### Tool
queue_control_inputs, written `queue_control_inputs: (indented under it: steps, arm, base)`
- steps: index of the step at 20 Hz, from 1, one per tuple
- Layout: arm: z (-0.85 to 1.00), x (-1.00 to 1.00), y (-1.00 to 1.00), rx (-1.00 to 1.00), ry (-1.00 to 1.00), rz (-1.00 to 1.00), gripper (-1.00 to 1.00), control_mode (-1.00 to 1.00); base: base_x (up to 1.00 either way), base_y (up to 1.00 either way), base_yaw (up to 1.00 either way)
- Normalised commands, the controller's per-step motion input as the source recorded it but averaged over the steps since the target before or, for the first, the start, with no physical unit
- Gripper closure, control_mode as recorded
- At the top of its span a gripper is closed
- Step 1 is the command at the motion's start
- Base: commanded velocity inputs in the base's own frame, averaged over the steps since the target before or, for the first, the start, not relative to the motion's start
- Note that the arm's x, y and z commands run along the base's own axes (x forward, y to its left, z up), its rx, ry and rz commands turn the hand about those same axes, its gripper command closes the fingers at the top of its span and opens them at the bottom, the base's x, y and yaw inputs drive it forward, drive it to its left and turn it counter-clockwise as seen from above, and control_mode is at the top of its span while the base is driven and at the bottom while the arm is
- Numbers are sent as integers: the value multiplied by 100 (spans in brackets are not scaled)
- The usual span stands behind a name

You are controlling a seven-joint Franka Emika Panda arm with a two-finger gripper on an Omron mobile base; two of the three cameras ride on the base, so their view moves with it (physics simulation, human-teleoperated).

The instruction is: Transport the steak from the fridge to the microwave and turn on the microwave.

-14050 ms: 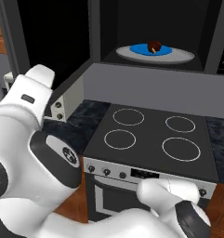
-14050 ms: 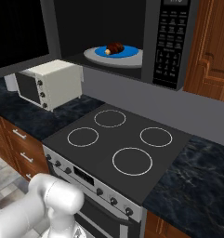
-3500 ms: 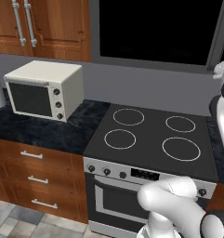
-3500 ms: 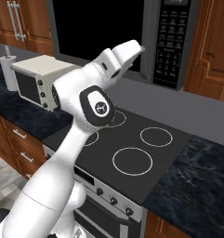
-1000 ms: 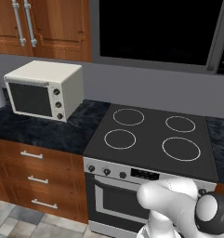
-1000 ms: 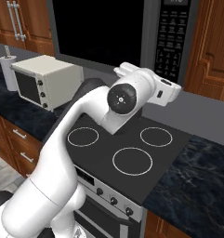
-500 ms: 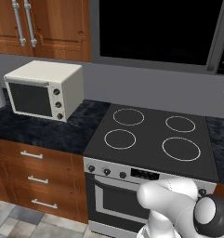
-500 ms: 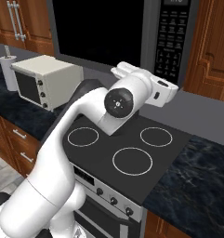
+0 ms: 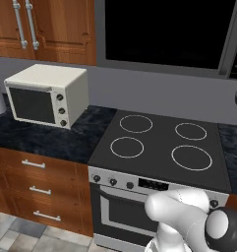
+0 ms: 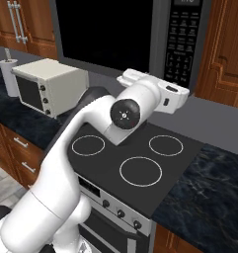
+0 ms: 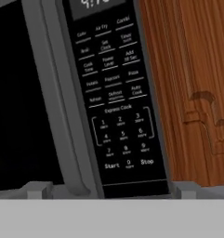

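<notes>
— while my hand hangs up in front of the microwave, where exactly is it pointing?

— at the control panel on the microwave's right side. from the hand view i see the keypad straight ahead, with a start key low on the left and a stop key low on the right. the dark glass door sits just left of the panel, shut in its grey frame.

— and the claw itself?

— two small grey fingertips poke up at the bottom of the hand view, well apart, one under the door frame and one under the wooden cabinet. so i'm spread wide with nothing between them, and nothing pinched.

— what about the steak?

— i can't see through the glass, so i can't tell.

— the surroundings?

— from the right base view, my white arm arches over the black stovetop, and the hand reaches toward the panel's lower end. a cream toaster oven stands on the dark counter left of the stove, below brown wall cabinets. a white paper roll stands just beside the toaster oven.
</notes>
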Motion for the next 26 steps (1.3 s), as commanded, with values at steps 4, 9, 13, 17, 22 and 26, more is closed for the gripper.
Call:
queue_control_inputs:
  steps: [4, 9, 13, 17, 22, 26]
  arm:
    - [0, 0, -6, -16, 0, -6, -100, -100]
    - [0, 0, 0, -14, 4, -16, -100, -100]
    - [0, 0, 5, -5, 12, -14, -100, -100]
    - [-1, 0, 12, 0, 13, -6, -100, -100]
    - [0, 22, 6, 0, 6, -3, -100, -100]
    - [-5, 42, 0, 0, 0, 0, -100, -100]
  base:
    - [0, 0, 0]
    - [0, 0, 0]
    - [0, 0, 0]
    - [0, 0, 0]
    - [0, 0, 0]
    - [0, 0, 0]
